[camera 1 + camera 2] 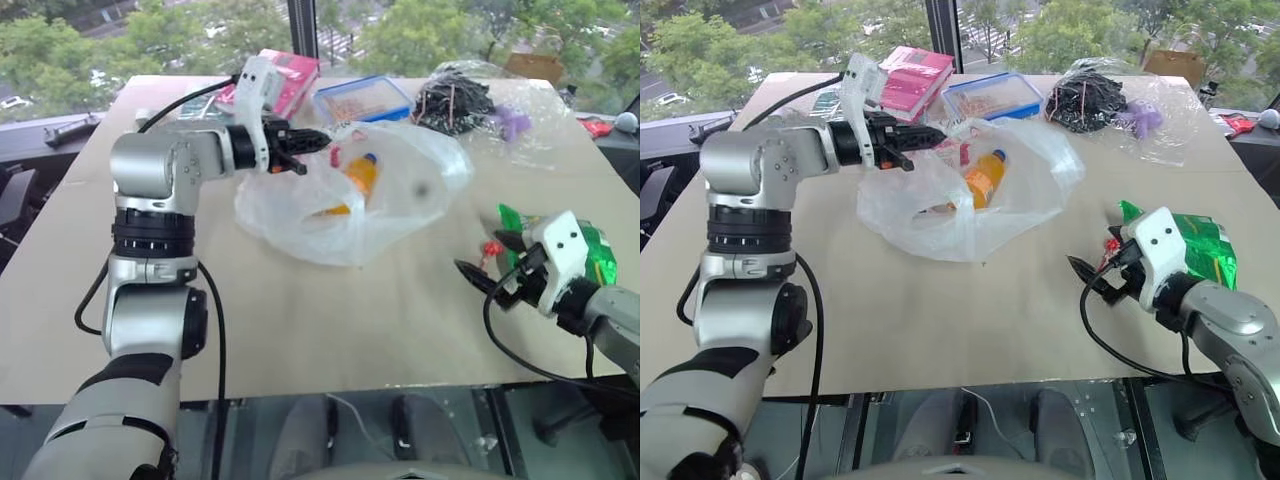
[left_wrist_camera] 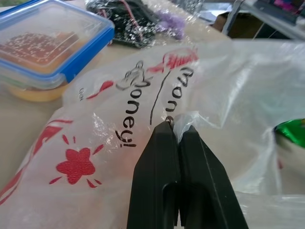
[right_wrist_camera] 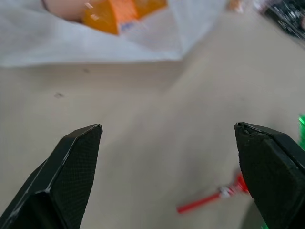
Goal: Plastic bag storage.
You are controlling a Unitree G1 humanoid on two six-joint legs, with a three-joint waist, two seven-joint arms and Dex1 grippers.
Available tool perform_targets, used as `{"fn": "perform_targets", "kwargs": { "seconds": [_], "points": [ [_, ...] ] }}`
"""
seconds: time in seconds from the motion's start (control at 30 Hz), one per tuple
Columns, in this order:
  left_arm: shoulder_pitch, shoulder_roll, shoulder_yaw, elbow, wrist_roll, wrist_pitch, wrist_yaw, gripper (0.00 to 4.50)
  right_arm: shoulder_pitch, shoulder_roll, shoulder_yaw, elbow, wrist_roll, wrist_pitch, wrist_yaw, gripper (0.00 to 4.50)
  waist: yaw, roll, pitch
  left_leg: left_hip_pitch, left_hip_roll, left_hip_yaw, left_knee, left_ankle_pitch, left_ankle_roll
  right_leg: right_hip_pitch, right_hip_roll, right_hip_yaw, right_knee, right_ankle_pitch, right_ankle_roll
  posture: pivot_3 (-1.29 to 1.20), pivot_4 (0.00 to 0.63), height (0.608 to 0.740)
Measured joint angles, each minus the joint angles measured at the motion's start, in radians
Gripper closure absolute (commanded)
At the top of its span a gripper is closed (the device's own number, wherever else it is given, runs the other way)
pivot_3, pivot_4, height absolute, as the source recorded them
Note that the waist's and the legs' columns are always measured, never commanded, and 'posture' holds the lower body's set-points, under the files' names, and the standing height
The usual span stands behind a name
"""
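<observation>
The plastic bag (image 1: 300, 215), thin translucent white film with red print, lies crumpled in the middle of the table with an orange bottle (image 1: 361, 174) showing through it. My left gripper (image 1: 318, 140) is raised over the bag's left rear edge and is shut on a fold of the film, which the left wrist view shows pinched between the fingertips (image 2: 164, 131). Down at the table's right front, my right gripper (image 1: 488, 258) hovers open with nothing between its fingers, well apart from the bag.
A shiny green snack packet (image 1: 1200, 250) lies just behind the right gripper, and a small red stick (image 3: 205, 202) beside it. At the back stand a blue-lidded food box (image 1: 362, 100), a pink box (image 1: 292, 75) and a clear bag of black sticks (image 1: 455, 100).
</observation>
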Motion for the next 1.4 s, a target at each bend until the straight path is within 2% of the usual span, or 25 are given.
{"fn": "perform_targets", "kwargs": {
  "seconds": [0.07, 0.13, 0.37, 0.53, 0.77, 0.87, 1.03, 1.17, 1.2, 1.23, 1.27, 1.3, 1.4],
  "points": [
    [0.000, -0.017, 0.004, -0.021, -0.022, 0.021, 0.011, 4.46, -0.011, 0.060, -0.004, 0.009, 0.002, 0.085, -0.083, 0.00, 0.001, 0.000, 0.000, 0.000, 0.000, 0.000, 0.000, 0.000, 0.000, 0.000, 0.000, 0.000, 0.000, 0.000, 0.000, 0.00, 0.150, 0.740],
    [0.000, -0.039, 0.009, -0.049, -0.043, 0.043, 0.035, 4.46, -0.068, 0.181, -0.039, 0.012, 0.028, 0.208, -0.198, 0.00, 0.000, 0.000, 0.000, 0.000, 0.000, 0.000, 0.000, 0.000, 0.000, 0.000, 0.000, 0.000, 0.001, 0.000, 0.000, 0.00, 0.150, 0.740],
    [0.036, -0.125, 0.054, -0.164, -0.125, 0.130, 0.128, 4.46, -0.161, 0.347, -0.104, 0.050, 0.040, 0.388, -0.357, 0.00, -0.001, 0.000, 0.000, 0.000, 0.000, 0.000, 0.000, 0.000, 0.000, -0.001, 0.000, 0.001, 0.001, 0.000, 0.000, 0.00, 0.150, 0.740],
    [0.043, -0.155, 0.080, -0.204, -0.185, 0.175, 0.161, 4.46, -0.154, 0.361, -0.081, 0.126, -0.053, 0.386, -0.407, 0.00, -0.002, 0.001, 0.000, 0.000, -0.001, 0.001, 0.000, 0.000, 0.000, -0.001, 0.000, 0.001, 0.001, 0.000, 0.000, 0.00, 0.150, 0.740],
    [0.052, -0.206, 0.082, -0.235, -0.250, 0.215, 0.203, 4.46, -0.109, 0.356, -0.061, 0.136, -0.106, 0.345, -0.372, 0.00, -0.005, 0.001, 0.000, 0.000, -0.001, 0.001, -0.001, 0.000, 0.000, -0.001, 0.000, 0.001, 0.001, 0.000, 0.000, 0.00, 0.150, 0.740],
    [0.051, -0.201, 0.077, -0.243, -0.262, 0.224, 0.205, 4.50, -0.110, 0.343, -0.042, 0.151, -0.122, 0.317, -0.345, 0.88, -0.011, 0.001, 0.000, 0.001, -0.001, 0.001, -0.001, 0.000, 0.000, -0.001, 0.000, 0.001, 0.001, 0.000, 0.000, 0.00, 0.150, 0.740],
    [0.050, -0.164, 0.055, -0.241, -0.269, 0.226, 0.189, 4.50, -0.145, 0.376, 0.032, 0.198, -0.161, 0.256, -0.331, 0.88, -0.029, 0.001, 0.000, 0.001, -0.001, 0.001, -0.001, 0.000, 0.000, -0.001, 0.000, 0.002, 0.001, 0.000, 0.000, 0.00, 0.150, 0.740],
    [0.050, -0.141, 0.041, -0.241, -0.276, 0.225, 0.180, 4.50, -0.179, 0.403, 0.067, 0.256, -0.212, 0.200, -0.330, 2.59, -0.031, 0.000, 0.000, 0.002, 0.000, 0.002, -0.001, 0.000, -0.001, -0.001, 0.001, 0.003, 0.001, 0.000, 0.000, 0.00, 0.150, 0.740],
    [0.050, -0.139, 0.040, -0.242, -0.276, 0.224, 0.183, 4.50, -0.183, 0.400, 0.079, 0.271, -0.228, 0.183, -0.328, 3.25, -0.031, 0.000, 0.000, 0.002, 0.000, 0.002, -0.001, 0.000, -0.001, -0.001, 0.001, 0.003, 0.001, 0.000, 0.000, 0.00, 0.150, 0.740],
    [0.051, -0.137, 0.039, -0.246, -0.276, 0.223, 0.187, 4.50, -0.184, 0.393, 0.089, 0.280, -0.237, 0.169, -0.320, 3.53, -0.031, 0.000, 0.000, 0.002, 0.000, 0.002, -0.001, 0.000, -0.001, -0.001, 0.001, 0.003, 0.001, 0.000, 0.000, 0.00, 0.150, 0.740],
    [0.055, -0.135, 0.036, -0.260, -0.276, 0.223, 0.194, 4.50, -0.184, 0.388, 0.095, 0.287, -0.244, 0.157, -0.307, 4.09, -0.031, 0.000, 0.000, 0.002, 0.000, 0.003, -0.001, 0.000, -0.001, -0.001, 0.000, 0.004, 0.001, 0.000, 0.000, 0.00, 0.150, 0.740],
    [0.059, -0.131, 0.034, -0.278, -0.277, 0.223, 0.196, 4.50, -0.184, 0.383, 0.102, 0.290, -0.250, 0.145, -0.295, 4.44, -0.031, 0.000, 0.000, 0.002, 0.000, 0.003, -0.001, 0.000, -0.001, -0.001, 0.000, 0.004, 0.001, 0.000, 0.000, 0.00, 0.150, 0.740],
    [0.086, -0.108, 0.034, -0.323, -0.279, 0.222, 0.206, 4.50, -0.169, 0.354, 0.115, 0.296, -0.267, 0.105, -0.252, 4.44, -0.030, 0.001, -0.001, 0.002, 0.000, 0.003, -0.002, 0.000, -0.001, -0.001, 0.000, 0.004, 0.001, 0.000, 0.000, 0.00, 0.150, 0.740]
  ]
}}
